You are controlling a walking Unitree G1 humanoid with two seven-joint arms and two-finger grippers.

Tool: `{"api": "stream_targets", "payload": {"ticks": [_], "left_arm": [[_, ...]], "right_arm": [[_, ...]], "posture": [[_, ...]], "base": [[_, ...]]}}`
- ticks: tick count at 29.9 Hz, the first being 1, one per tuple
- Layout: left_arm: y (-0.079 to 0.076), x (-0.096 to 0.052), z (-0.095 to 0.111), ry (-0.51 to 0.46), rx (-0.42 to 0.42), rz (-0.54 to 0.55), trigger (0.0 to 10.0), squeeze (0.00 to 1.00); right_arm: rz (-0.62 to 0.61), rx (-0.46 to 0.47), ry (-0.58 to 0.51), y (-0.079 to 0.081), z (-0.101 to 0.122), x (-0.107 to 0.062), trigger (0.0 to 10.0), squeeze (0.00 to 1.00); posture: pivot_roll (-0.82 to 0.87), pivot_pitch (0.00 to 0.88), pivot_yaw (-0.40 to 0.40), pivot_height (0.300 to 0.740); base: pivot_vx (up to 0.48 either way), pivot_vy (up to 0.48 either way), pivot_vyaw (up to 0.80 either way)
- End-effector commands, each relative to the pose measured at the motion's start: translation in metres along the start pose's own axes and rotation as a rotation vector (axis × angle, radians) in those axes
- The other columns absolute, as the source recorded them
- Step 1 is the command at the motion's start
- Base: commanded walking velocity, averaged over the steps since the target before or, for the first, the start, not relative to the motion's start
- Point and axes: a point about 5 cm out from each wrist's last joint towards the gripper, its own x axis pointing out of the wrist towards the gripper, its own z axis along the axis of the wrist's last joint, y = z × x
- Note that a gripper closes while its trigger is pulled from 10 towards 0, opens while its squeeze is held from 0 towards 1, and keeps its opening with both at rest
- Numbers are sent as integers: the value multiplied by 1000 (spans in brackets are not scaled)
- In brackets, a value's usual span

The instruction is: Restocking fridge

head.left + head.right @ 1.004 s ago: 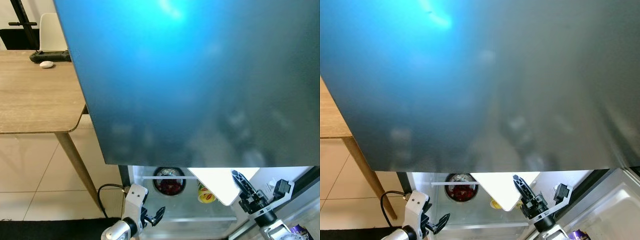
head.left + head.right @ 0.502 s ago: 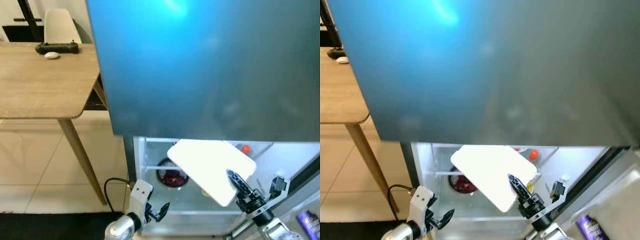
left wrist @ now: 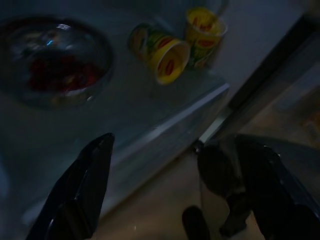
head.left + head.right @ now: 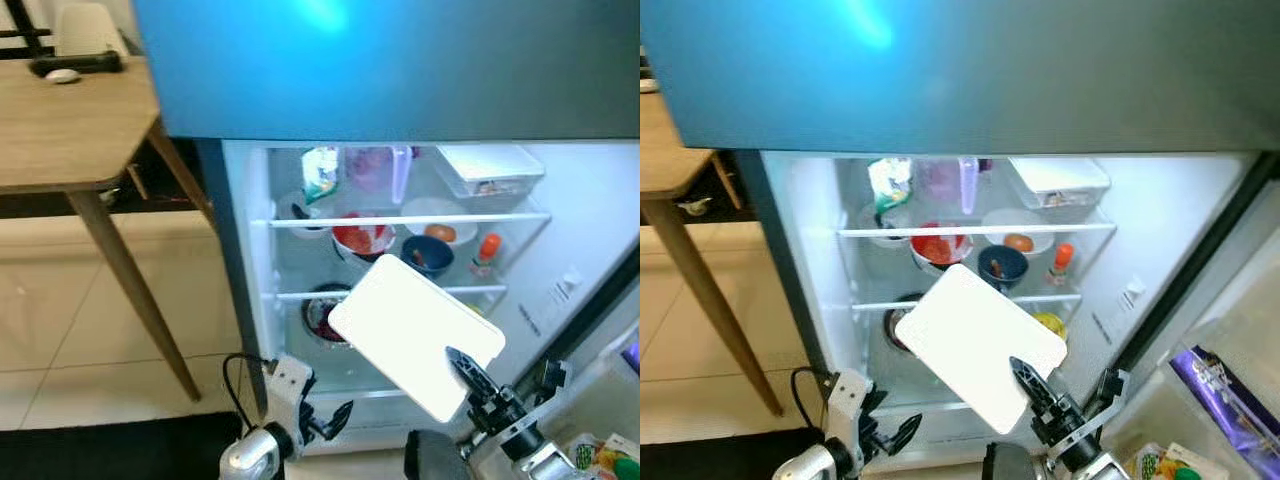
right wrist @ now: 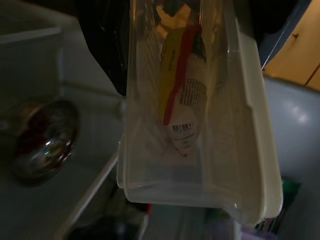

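Note:
The fridge [image 4: 245, 260] stands open, its shelves lit. My right gripper [image 4: 462, 372] is shut on a clear container with a white lid [image 4: 415, 335], held tilted in front of the lower shelves. In the right wrist view the container [image 5: 200, 125] holds a yellow and red packet [image 5: 182, 100]. My left gripper [image 4: 330, 420] hangs open and empty low by the fridge's bottom edge. Beyond the left gripper [image 3: 160, 150] lie a glass bowl of red food [image 3: 50, 65] and yellow cups [image 3: 170, 55] on the lower shelf.
Shelves carry a red bowl [image 4: 360, 238], a blue bowl [image 4: 425, 255], an orange-capped bottle [image 4: 487, 250], a clear box [image 4: 490, 170] and a green bag [image 4: 320, 172]. A wooden table [image 4: 60, 130] stands left. A cable [image 4: 235, 365] lies below. The door shelf holds a purple packet [image 4: 1225, 390].
The camera has shifted, so the upper door covers less and more fridge shelves show. The container stays in my right gripper before the lower shelves. The left gripper stays low and open.

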Motion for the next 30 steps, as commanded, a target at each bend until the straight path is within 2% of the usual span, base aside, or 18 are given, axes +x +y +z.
{"api": "stream_targets", "payload": {"ticks": [1, 6, 9, 14, 24, 28, 29, 30], "left_arm": [[-3, 5, 6, -28, 7, -24, 10000, 0], [-7, 13, 19, -90, 24, -57, 10000, 0], [-7, 14, 21, -97, 27, -62, 10000, 0], [-10, 18, 28, -129, 31, -88, 10000, 0], [-12, 15, 24, -112, 45, -105, 10000, 0], [-10, 18, 38, -187, 168, -22, 10000, 0], [-10, 18, 38, -187, 168, -22, 10000, 0], [-12, 20, 44, -211, 217, -15, 10000, 0]], "right_arm": [[70, -28, -15, 11, 12, 13, 10000, 0], [184, -69, 17, 31, 22, 31, 10000, 0], [193, -69, 19, 32, 22, 32, 10000, 0], [259, -85, 28, 44, 24, 35, 10000, 0], [376, -135, 34, 66, 38, 35, 10000, 0], [376, -142, -18, 67, 52, 29, 10000, 0], [376, -142, -18, 67, 52, 29, 10000, 0], [365, -147, -24, 66, 53, 28, 10000, 0]], "posture": [[-94, 0, -72, 550], [-95, 0, -72, 550], [-95, 0, -72, 550], [-95, 0, -71, 550], [-95, 0, -72, 550], [-96, 0, -71, 550], [-96, 0, -71, 550], [-96, 0, -71, 550]], "base": [[0, 0, 0], [0, 0, 0], [0, 0, 0], [0, 0, 0], [0, 0, 0], [0, 0, 0], [0, 0, 0], [0, 0, 0]]}}
